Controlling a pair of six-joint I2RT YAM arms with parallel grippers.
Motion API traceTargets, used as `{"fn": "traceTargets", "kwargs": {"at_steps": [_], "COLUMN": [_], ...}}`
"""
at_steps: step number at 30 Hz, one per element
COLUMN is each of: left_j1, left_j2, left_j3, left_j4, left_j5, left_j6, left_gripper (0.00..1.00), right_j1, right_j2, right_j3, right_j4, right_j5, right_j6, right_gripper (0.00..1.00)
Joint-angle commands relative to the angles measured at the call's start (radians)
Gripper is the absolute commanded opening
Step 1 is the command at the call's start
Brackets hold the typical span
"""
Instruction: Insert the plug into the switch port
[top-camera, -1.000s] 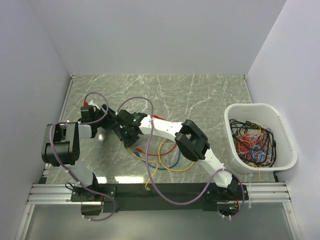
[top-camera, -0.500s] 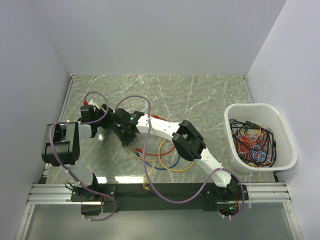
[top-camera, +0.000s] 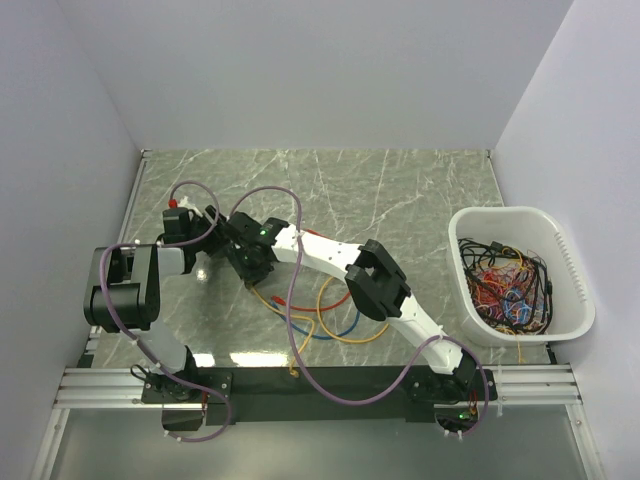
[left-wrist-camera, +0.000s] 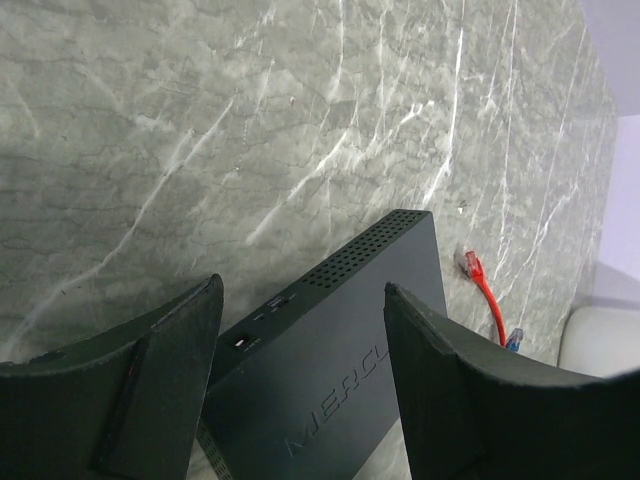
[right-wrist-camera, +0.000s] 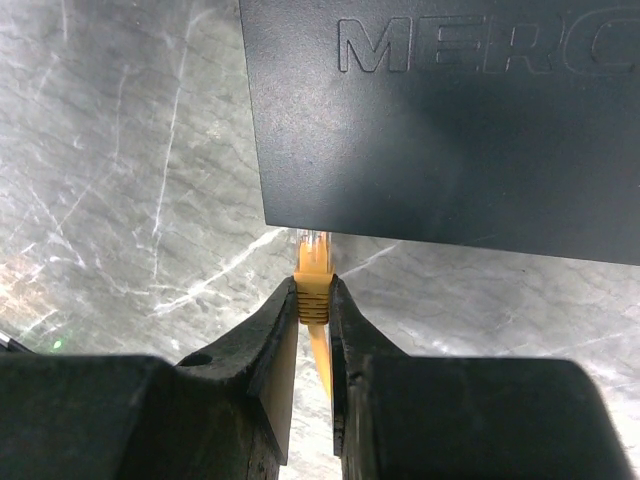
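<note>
A grey-green marbled tabletop with pale veins sits inside a plain white enclosure; the back wall, left wall and right wall are bare. Lighting looks even, perhaps from overhead; an aluminium rail lines the near edge.

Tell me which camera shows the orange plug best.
The right wrist view. There the orange plug is pinched in the right gripper, with its clear tip at the edge of the switch. In the top external view the plug is hidden. The left wrist view shows the switch but not this plug.
</note>
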Motion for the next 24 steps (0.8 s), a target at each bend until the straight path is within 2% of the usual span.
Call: {"fn": "traceTargets", "kwargs": {"at_steps": [1,8,22,24], "left_j1": [-0.022,-0.03,-0.062,-0.095], "left_j2": [0.003,0.0,0.011,0.013], "left_j3": [0.016,0.01,-0.022,-0.03], "left_j4": [-0.019,-0.022,-0.057,-0.058], "left_j5": [0.021,0.024,0.013,0.013], "left_j6": [0.007,0.006,-0.026,-0.029], "left_gripper": [0.7,0.7,0.7,0.7], "right_j1": [-0.021,-0.019,-0.019,-0.019], "right_j2": [-0.001,-0.008,-0.136,-0.159], "right_j3": [0.075,0.038,-0.2,-0.247], "right_j4": [0.057,0.105,0.347,0.375], "right_j5": [0.038,0.027,0.142,0.156], "right_j6": [-0.003,0.009,-0.021,-0.03], "right_gripper": [0.0,0.0,0.0,0.0]}}
